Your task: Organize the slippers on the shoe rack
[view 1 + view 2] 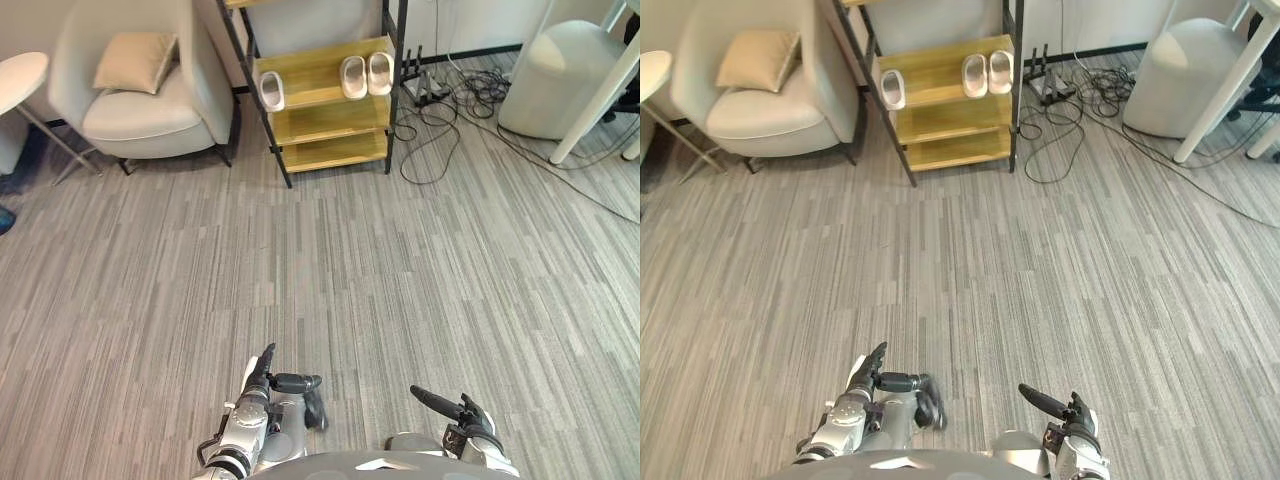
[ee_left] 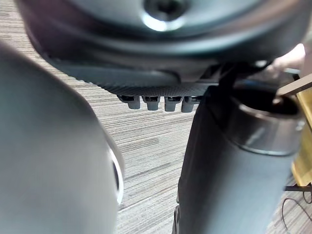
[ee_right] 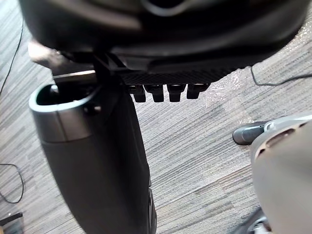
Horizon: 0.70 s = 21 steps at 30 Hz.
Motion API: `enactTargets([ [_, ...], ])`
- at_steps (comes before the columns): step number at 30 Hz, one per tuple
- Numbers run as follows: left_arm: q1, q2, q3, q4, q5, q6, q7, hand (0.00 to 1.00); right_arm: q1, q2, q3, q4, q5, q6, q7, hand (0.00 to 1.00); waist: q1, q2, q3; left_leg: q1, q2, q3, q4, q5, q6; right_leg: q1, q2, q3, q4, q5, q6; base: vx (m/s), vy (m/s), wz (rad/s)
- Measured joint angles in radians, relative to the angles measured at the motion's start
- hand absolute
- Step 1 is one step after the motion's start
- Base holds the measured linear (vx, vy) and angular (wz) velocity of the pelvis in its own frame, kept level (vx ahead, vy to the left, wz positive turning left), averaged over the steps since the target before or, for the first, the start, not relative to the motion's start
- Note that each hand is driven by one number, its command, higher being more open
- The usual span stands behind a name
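Your left hand [image 1: 292, 382] and right hand [image 1: 462, 410] hang loose and empty, and the lone slipper [image 1: 272, 90] on the shoe rack [image 1: 330, 120] lies far ahead, on the left hand's side.

We see a floor [image 1: 400, 280] of grey carpet in narrow, streaked planks, running from the near edge to the far wall [image 1: 480, 20], which is pale with a dark skirting board along its foot. At the far left stands 1 cream armchair [image 1: 150, 115] on thin dark legs, with 1 beige cushion [image 1: 135, 60] leaning against its back. Left of it is a round white side table [image 1: 18, 75] on slim metal legs. At the far right sits a pale rounded pouf [image 1: 560, 75], with a slanted white table leg [image 1: 597, 85] just in front. Black cables [image 1: 440, 120] sprawl over the floor near the wall. The light is even and soft.
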State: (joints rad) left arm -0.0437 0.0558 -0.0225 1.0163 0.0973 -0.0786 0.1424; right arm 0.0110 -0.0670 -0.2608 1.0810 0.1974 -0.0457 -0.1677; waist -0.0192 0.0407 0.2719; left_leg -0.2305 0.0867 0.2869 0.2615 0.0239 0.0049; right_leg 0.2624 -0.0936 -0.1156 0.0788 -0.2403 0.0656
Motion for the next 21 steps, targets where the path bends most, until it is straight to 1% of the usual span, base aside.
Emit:
enactTargets([
  [1,-0.006,0.008,0.0,0.009,-0.001,0.001,0.002,1.0,0.0,0.007,0.006,0.0,0.0,0.0,0.001,1.0,0.001,-0.016,-0.001,-0.006,-0.011,0.002,0.019,-0.024,0.016,-0.005,-0.013,0.005,0.012,-0.001,0.0,0.4,0.177,-0.06],
  [2,-0.011,0.024,0.001,0.012,-0.007,0.002,-0.003,1.0,0.002,0.015,0.006,0.001,-0.001,0.0,0.002,1.0,0.006,-0.031,-0.005,-0.019,-0.017,0.008,0.063,-0.067,0.022,-0.018,-0.03,0.015,0.047,-0.005,-0.005,0.47,0.199,-0.06],
  [3,-0.012,0.026,0.001,0.013,-0.01,0.002,-0.004,1.0,0.004,0.019,0.006,0.004,-0.001,0.001,0.003,1.0,0.015,-0.038,-0.01,-0.014,-0.02,0.019,0.096,-0.11,0.026,-0.04,-0.045,0.038,0.119,-0.013,-0.006,0.48,0.212,-0.15],
  [4,-0.012,0.027,0.001,0.014,-0.011,0.002,-0.003,1.0,0.002,0.019,0.007,0.004,-0.004,0.001,0.003,1.0,0.017,-0.04,-0.012,0.009,-0.026,0.032,0.108,-0.146,0.03,-0.076,-0.058,0.062,0.227,-0.019,-0.002,0.5,0.246,-0.28],
  [5,-0.011,0.028,0.001,0.025,-0.012,0.003,-0.002,1.0,0.0,0.023,0.007,0.001,-0.008,0.0,0.007,1.0,0.021,-0.042,-0.014,0.042,-0.035,0.042,0.107,-0.173,0.033,-0.131,-0.072,0.095,0.382,-0.013,0.014,0.45,0.22,-0.29],
  [6,-0.005,0.03,-0.003,0.032,-0.012,0.01,-0.002,1.0,-0.006,0.028,0.012,-0.002,-0.011,-0.001,0.014,1.0,0.013,-0.051,-0.02,0.093,-0.05,0.05,0.09,-0.204,0.034,-0.21,-0.094,0.13,0.589,0.01,0.132,0.45,0.204,-0.2],
  [7,-0.003,0.03,-0.004,0.035,-0.013,0.012,-0.002,1.0,-0.01,0.029,0.011,-0.001,-0.012,-0.001,0.016,1.0,0.01,-0.052,-0.02,0.11,-0.053,0.05,0.088,-0.215,0.033,-0.234,-0.094,0.138,0.654,0.0,0.169,0.46,0.129,-0.12],
  [8,-0.004,0.035,-0.014,0.048,-0.016,0.018,0.0,1.0,-0.022,0.026,0.012,-0.001,-0.022,-0.001,0.016,1.0,0.009,-0.048,-0.019,0.165,-0.055,0.05,0.075,-0.237,0.034,-0.299,-0.094,0.121,0.799,-0.034,0.16,0.46,0.047,-0.05],
  [9,-0.003,0.038,-0.034,0.058,-0.019,0.023,0.001,1.0,-0.026,0.019,0.018,-0.004,-0.022,-0.002,0.016,1.0,0.009,-0.042,-0.017,0.224,-0.056,0.048,0.039,-0.241,0.033,-0.345,-0.096,0.085,0.85,-0.071,0.092,0.54,0.006,-0.01],
  [10,0.0,0.037,-0.044,0.061,-0.019,0.023,0.003,1.0,-0.03,0.01,0.029,-0.009,-0.023,-0.005,0.016,1.0,0.004,-0.029,-0.015,0.279,-0.049,0.044,-0.004,-0.241,0.032,-0.397,-0.084,0.033,0.836,-0.107,0.027,0.45,-0.032,0.05],
  [11,0.0,0.034,-0.045,0.063,-0.019,0.023,0.003,1.0,-0.035,0.002,0.039,-0.019,-0.023,-0.009,0.016,1.0,0.002,-0.015,-0.012,0.314,-0.037,0.038,-0.03,-0.239,0.03,-0.44,-0.066,0.0,0.794,-0.128,-0.01,0.54,-0.122,0.16],
  [12,0.0,0.029,-0.045,0.069,-0.018,0.024,0.002,1.0,-0.04,-0.005,0.045,-0.041,-0.023,-0.011,0.017,1.0,-0.004,0.002,-0.009,0.341,-0.014,0.029,-0.046,-0.238,0.028,-0.5,-0.031,-0.011,0.698,-0.135,-0.028,0.36,-0.105,0.2],
  [13,0.001,0.027,-0.045,0.069,-0.018,0.024,0.003,1.0,-0.04,-0.006,0.045,-0.049,-0.022,-0.012,0.017,1.0,-0.006,0.006,-0.008,0.348,-0.007,0.025,-0.048,-0.238,0.028,-0.518,-0.021,-0.007,0.662,-0.134,-0.029,0.36,-0.129,0.32],
  [14,0.005,0.025,-0.045,0.069,-0.018,0.024,0.003,1.0,-0.04,-0.007,0.045,-0.067,-0.021,-0.014,0.017,1.0,-0.011,0.012,-0.005,0.366,0.009,0.014,-0.055,-0.239,0.023,-0.56,0.001,0.016,0.561,-0.109,-0.024,0.29,-0.145,0.43],
  [15,0.015,0.025,-0.043,0.068,-0.019,0.023,0.002,1.0,-0.04,-0.008,0.047,-0.075,-0.021,-0.017,0.018,1.0,-0.02,0.008,-0.008,0.387,0.018,0.0,-0.064,-0.244,-0.013,-0.591,0.015,0.052,0.431,-0.032,-0.015,0.61,-0.306,0.6],
  [16,0.022,0.029,-0.037,0.068,-0.019,0.023,0.002,1.0,-0.035,-0.01,0.046,-0.072,-0.022,-0.017,0.018,1.0,-0.029,0.001,-0.012,0.406,0.019,-0.01,-0.07,-0.256,-0.05,-0.587,0.019,0.065,0.362,0.132,-0.013,0.51,-0.266,0.58],
  [17,0.021,0.02,-0.03,0.073,-0.019,0.024,0.003,1.0,-0.039,-0.016,0.045,-0.059,-0.023,-0.015,0.02,1.0,-0.03,0.019,-0.01,0.424,0.044,-0.025,-0.079,-0.271,-0.075,-0.574,0.035,0.051,0.38,0.167,-0.052,0.58,-0.324,0.33],
  [18,0.02,0.005,-0.029,0.073,-0.016,0.02,0.0,1.0,-0.04,-0.029,0.036,-0.052,-0.041,-0.013,0.018,1.0,-0.015,0.031,-0.017,0.43,0.064,-0.027,-0.092,-0.25,-0.093,-0.593,0.057,0.057,0.441,0.115,-0.072,0.43,-0.285,0.18],
  [19,0.02,-0.01,-0.027,0.071,-0.012,0.016,-0.002,1.0,-0.039,-0.031,0.018,-0.043,-0.039,-0.008,0.017,1.0,-0.016,0.031,-0.017,0.441,0.074,-0.034,-0.083,-0.231,-0.109,-0.589,0.056,0.041,0.479,0.067,-0.091,0.56,-0.396,0.18],
  [20,0.018,-0.017,-0.02,0.07,-0.008,0.016,-0.003,1.0,-0.037,-0.03,-0.003,-0.04,-0.039,0.001,0.017,1.0,-0.024,0.035,-0.019,0.434,0.088,-0.043,-0.052,-0.225,-0.113,-0.574,0.056,0.021,0.482,0.05,-0.102,0.37,-0.289,0.39],
  [21,0.017,-0.026,-0.001,0.065,-0.006,0.016,-0.004,1.0,-0.025,-0.027,-0.015,-0.039,-0.039,0.004,0.016,1.0,-0.03,0.034,-0.019,0.415,0.105,-0.057,0.013,-0.219,-0.112,-0.541,0.056,0.001,0.469,0.036,-0.113,0.34,-0.283,0.57],
])
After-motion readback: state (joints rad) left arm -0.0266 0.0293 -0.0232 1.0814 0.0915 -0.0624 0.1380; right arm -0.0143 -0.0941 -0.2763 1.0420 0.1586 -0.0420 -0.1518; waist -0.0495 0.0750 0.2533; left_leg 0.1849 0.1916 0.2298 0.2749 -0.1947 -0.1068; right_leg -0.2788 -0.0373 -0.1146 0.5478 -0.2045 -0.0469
